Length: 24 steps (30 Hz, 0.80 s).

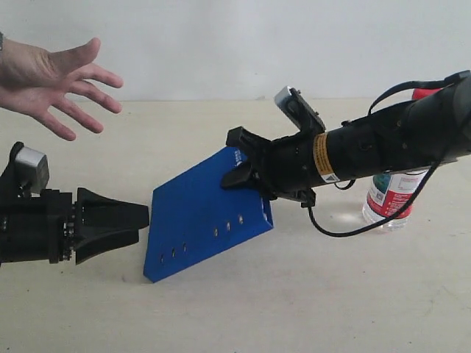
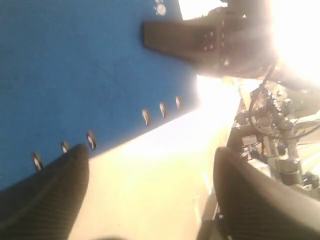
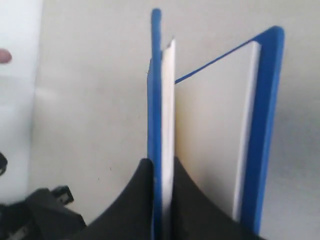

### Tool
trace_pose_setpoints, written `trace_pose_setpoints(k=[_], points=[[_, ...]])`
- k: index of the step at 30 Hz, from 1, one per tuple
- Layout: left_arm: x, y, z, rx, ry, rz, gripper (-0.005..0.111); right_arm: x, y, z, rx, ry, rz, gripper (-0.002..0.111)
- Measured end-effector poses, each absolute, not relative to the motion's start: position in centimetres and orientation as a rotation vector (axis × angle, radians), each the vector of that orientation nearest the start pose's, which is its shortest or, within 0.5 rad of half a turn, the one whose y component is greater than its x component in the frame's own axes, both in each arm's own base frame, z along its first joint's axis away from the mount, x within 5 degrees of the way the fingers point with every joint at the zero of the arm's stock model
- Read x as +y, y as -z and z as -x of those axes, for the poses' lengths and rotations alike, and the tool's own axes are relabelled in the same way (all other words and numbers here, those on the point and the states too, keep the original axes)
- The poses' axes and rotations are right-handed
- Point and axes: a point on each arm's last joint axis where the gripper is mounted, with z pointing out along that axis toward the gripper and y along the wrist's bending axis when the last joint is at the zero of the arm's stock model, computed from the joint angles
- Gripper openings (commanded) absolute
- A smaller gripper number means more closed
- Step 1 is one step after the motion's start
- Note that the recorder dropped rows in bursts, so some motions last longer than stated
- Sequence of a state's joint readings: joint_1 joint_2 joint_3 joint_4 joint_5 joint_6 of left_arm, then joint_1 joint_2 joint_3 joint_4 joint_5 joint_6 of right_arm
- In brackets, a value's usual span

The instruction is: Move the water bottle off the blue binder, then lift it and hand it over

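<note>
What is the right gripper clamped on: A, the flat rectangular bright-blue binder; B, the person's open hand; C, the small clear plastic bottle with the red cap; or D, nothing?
A: the right gripper is shut on one edge of the flat bright-blue binder, holding it tilted.

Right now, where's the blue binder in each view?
Exterior: blue binder at centre, tilted.
Left wrist: fills that picture's upper left.
Right wrist: edge-on at centre, covers parted.
Shared landmark: right hand shut on its edge, visible in all three.
</note>
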State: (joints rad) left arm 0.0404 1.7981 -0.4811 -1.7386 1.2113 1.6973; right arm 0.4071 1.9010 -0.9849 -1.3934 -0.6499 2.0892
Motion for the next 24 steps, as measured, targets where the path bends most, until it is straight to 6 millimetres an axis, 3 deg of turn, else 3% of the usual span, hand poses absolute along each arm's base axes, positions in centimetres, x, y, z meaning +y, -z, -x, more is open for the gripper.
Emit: trace_pose_setpoints(k=[6,14,18,24], points=[[-8.2,-13.1,-22.9,2.164,1.404,-0.396,0.066,19.6,-16.6,-32.6,2.380,-1.367,-0.251,0.000],[-11.2,-10.1,-21.7,2.319,0.945,-0.880,0.057,19.9,-17.2,-32.6,2.335,-1.460,-0.293,0.000],[-11.6,-9.3,-21.4,2.378,0.785,-0.974,0.046,19.9,-17.2,-32.6,2.334,-1.464,-0.291,0.000],[-11.9,-10.6,-21.5,2.329,0.772,-0.974,0.045,19.9,-17.1,-32.5,2.346,-1.451,-0.273,0.000]])
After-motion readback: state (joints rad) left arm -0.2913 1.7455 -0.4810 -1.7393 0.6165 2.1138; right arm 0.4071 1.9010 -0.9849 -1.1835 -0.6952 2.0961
